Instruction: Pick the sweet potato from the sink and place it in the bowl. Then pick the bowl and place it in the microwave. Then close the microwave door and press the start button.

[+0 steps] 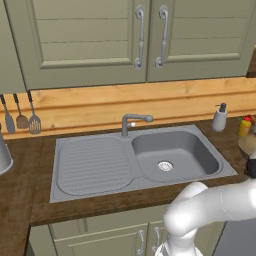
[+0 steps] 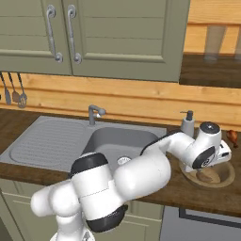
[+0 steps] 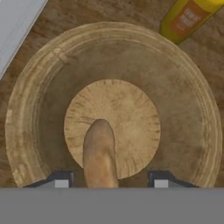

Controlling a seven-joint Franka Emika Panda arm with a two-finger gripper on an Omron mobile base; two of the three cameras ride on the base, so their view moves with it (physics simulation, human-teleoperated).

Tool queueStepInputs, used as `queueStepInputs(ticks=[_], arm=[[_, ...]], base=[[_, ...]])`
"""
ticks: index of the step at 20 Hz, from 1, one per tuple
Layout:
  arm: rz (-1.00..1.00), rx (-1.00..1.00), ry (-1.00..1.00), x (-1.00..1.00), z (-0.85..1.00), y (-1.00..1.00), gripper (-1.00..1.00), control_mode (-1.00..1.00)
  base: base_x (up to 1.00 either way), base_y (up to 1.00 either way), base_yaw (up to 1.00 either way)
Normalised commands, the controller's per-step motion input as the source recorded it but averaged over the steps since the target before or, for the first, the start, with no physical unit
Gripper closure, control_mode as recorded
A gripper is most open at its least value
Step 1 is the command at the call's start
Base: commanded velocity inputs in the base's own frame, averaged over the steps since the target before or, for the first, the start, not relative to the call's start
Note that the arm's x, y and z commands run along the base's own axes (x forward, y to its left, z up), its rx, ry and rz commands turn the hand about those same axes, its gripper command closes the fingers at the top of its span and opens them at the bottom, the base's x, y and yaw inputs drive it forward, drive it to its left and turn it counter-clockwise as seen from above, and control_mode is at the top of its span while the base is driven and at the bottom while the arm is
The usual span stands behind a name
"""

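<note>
I look straight down into the wooden bowl (image 3: pixel 183 109) on the counter right of the sink (image 2: pixel 113 141). The sweet potato (image 3: pixel 99 151) lies on the bowl's pale bottom, pointing away from the hand. My gripper (image 3: pixel 110 181) hangs over it, open, with a gap between each fingertip (image 3: pixel 61 181) and the root. From the right base view the hand hovers low above the bowl (image 2: pixel 225 180). The sink basin (image 1: pixel 192 150) holds only its drain.
A yellow bottle (image 3: pixel 188 17) stands just beyond the bowl's rim. A soap dispenser (image 2: pixel 188 123) stands behind the sink's right corner, the faucet (image 1: pixel 131 121) at its back edge. Utensils (image 1: pixel 21 117) hang on the left wall. Cabinets hang above the counter.
</note>
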Motion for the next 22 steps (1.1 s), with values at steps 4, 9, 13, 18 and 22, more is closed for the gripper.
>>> queueStepInputs(ticks=[4,9,13,18,22], arm=[[0.00,0.00,0.03,0.04,-0.07,0.20,-1.00,-1.00],[0.00,-0.06,0.00,-0.03,0.10,0.65,-1.00,-1.00],[0.00,-0.06,0.03,-0.09,0.08,0.89,-1.00,-1.00],[0.00,0.00,0.08,-0.27,-0.19,0.36,-1.00,-1.00],[0.00,0.00,0.04,-0.05,-0.57,-0.03,-1.00,-1.00]], base=[[0.00,0.00,0.00],[0.00,0.00,0.00],[0.00,0.00,0.00],[0.00,0.00,0.00],[0.00,0.00,0.00]])
